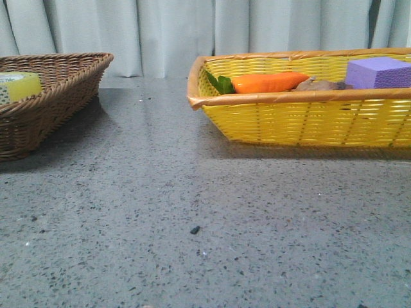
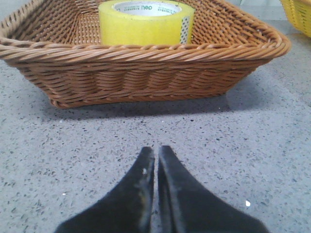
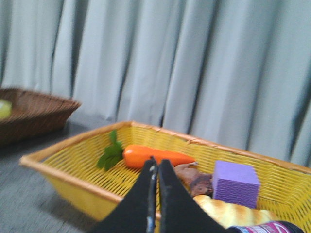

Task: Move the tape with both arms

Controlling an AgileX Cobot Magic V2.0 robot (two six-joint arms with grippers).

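Note:
The yellow tape roll [image 2: 146, 24] stands in the brown wicker basket [image 2: 146, 73]; its white core with green lettering faces up and a patterned tab strip is on its side. In the front view the tape [image 1: 18, 86] peeks over the brown basket's rim [image 1: 58, 83] at far left. My left gripper [image 2: 157, 150] is shut and empty, low over the grey table in front of that basket. My right gripper [image 3: 157, 164] is shut and empty, raised in front of the yellow basket [image 3: 68, 174]. Neither gripper shows in the front view.
The yellow basket [image 1: 302, 115] at right holds an orange carrot toy [image 1: 266, 82] with green leaves, a purple foam block [image 1: 379, 72], a brown item [image 3: 197, 178] and a bread-like toy [image 3: 233, 213]. Grey speckled tabletop [image 1: 192, 212] lies between the baskets. Grey curtain behind.

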